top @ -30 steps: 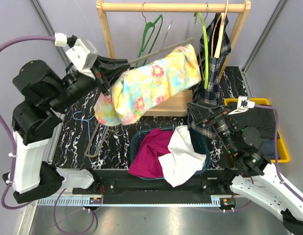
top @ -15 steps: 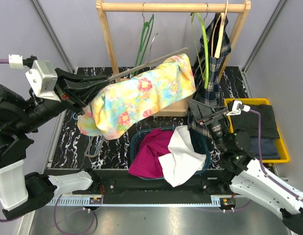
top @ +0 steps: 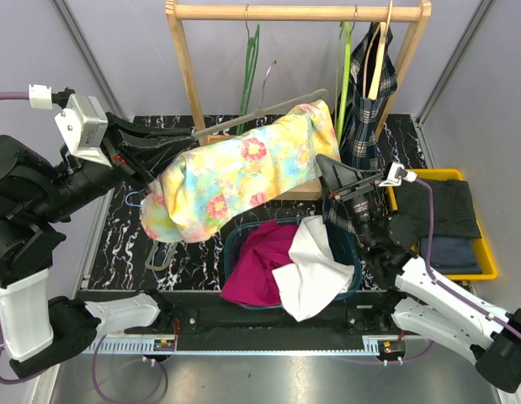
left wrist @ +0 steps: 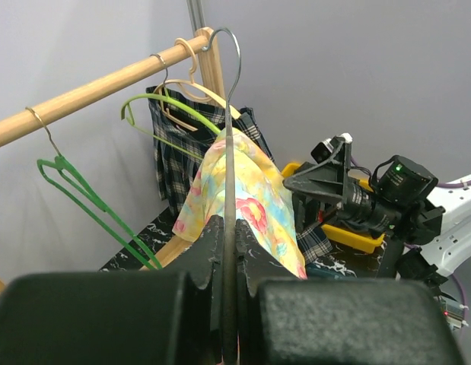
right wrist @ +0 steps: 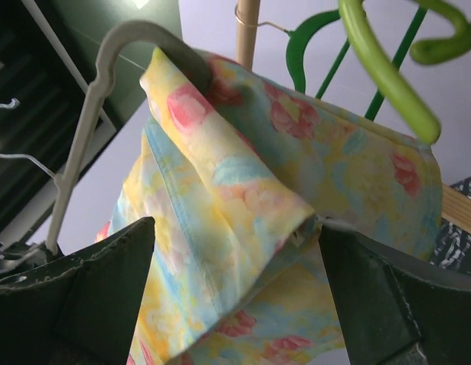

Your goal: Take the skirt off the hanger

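Jaws: left gripper (top: 146, 145) clenched on the grey hanger (top: 260, 111); right gripper (right wrist: 235, 255) spread wide, an edge of the floral skirt (top: 235, 177) between its fingers, not yet pinched. Skirt drapes over the hanger at centre of the top view. Judged step: securing the fabric. Next: close on cloth only, then draw it off the hanger's free end.

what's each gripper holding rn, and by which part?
Left gripper is shut on the hanger, pinching one end of its grey arm. Right gripper is open, straddling the floral skirt's end, gripping nothing.
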